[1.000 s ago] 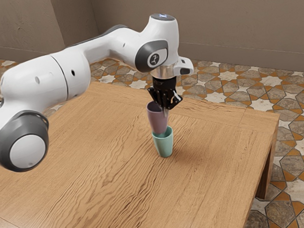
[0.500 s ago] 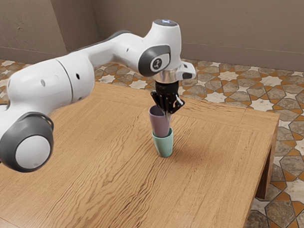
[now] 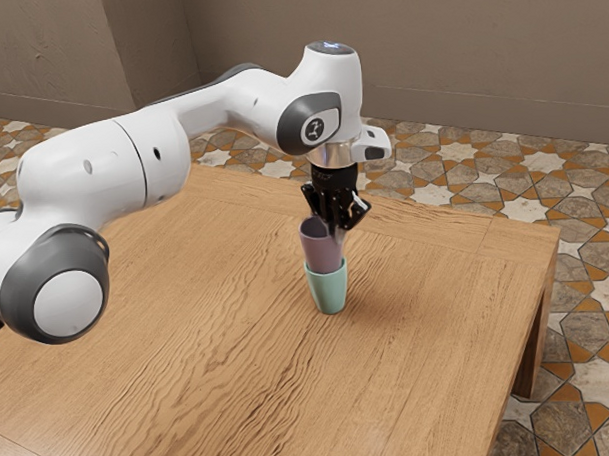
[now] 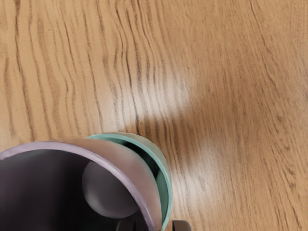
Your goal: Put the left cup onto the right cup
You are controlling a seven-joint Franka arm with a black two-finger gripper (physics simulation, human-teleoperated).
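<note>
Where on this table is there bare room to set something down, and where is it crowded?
Bare wood spreads from the teal cup to the near edge of the table and to its edge at the exterior view's right. Crowded only mid-table, where the purple cup sits tilted in the teal cup under the pincer.

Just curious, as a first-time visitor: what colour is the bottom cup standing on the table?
The bottom cup is teal green; the exterior view shows it best.
</note>
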